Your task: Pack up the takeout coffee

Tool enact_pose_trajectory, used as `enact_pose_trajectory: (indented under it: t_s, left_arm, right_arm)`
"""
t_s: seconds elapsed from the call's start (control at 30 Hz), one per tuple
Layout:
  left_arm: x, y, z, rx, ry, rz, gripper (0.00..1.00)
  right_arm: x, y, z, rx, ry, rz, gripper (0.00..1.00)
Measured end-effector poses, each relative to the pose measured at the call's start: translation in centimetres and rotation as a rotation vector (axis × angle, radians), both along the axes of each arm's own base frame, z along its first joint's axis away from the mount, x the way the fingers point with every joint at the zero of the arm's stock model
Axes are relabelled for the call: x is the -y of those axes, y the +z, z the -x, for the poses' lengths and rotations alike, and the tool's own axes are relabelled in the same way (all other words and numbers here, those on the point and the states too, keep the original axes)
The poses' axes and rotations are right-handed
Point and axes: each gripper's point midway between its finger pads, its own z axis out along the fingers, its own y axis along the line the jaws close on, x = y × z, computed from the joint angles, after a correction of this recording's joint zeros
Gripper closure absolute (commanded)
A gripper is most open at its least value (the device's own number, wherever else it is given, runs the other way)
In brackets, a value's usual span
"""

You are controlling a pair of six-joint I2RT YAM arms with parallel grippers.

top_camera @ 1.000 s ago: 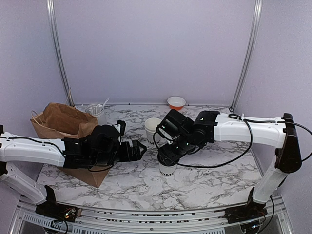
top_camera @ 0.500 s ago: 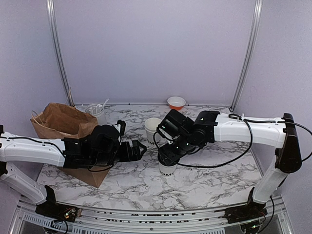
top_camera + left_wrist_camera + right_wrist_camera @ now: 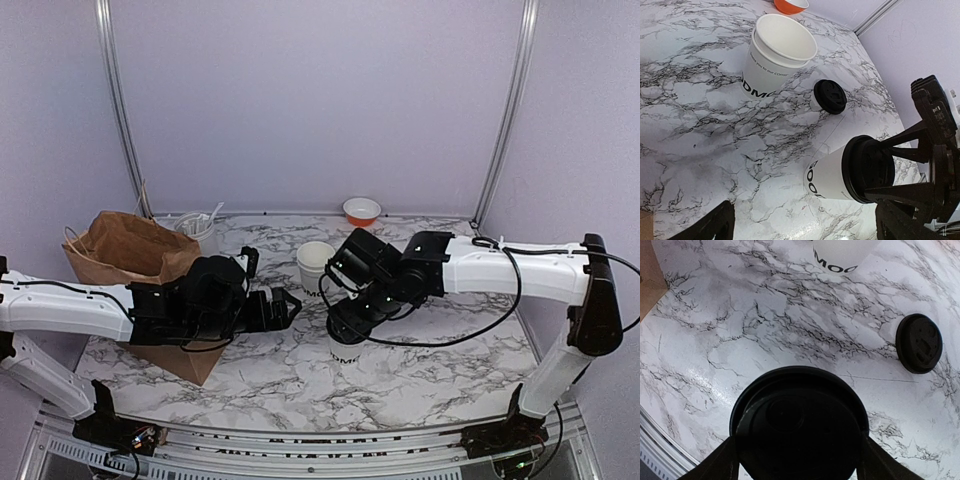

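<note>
we saw the right gripper (image 3: pixel 347 322) clasping the black lid (image 3: pixel 799 425) on top of a white paper cup (image 3: pixel 827 177), this cup upright on the marble table (image 3: pixel 420 370) directly under that gripper, the left gripper (image 3: pixel 283 306) spread wide, empty, near the cup's left

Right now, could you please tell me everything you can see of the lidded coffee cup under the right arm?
The lidded cup is a white, tapered paper cup with dark printed lettering on its side, only partly readable. A round black plastic lid caps it. It stands upright on the marble-patterned table, apart from the open cups. The right end effector sits above it, its fingers clasping the lid's rim on both sides.
</note>
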Motion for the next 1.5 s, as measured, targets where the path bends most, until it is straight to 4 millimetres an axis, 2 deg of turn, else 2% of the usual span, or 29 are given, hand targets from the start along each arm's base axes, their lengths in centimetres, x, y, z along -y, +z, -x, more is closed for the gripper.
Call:
enact_pose_trajectory:
  t_s: [0.37, 0.7, 1.07, 1.5]
  left_arm:
    - [0.3, -0.3, 0.2, -0.011, -0.016, -0.001, 0.02]
    - [3.4, -2.6, 0.7, -0.081, -0.116, -0.046, 0.06]
    - [5.8, -3.3, 0.8, -0.107, -0.171, -0.057, 0.11]
    - [6.2, -4.9, 0.2, -0.124, -0.155, -0.117, 0.17]
  right_arm:
    - [-0.1, -0.3, 0.1, -0.001, -0.001, -0.035, 0.24]
    - [0.1, -0.5, 0.0, 0.026, -0.013, -0.097, 0.24]
    - [0.1, -1.0, 0.0, 0.047, -0.031, -0.14, 0.24]
    - [0.0, -0.9, 0.0, 0.058, -0.037, -0.158, 0.22]
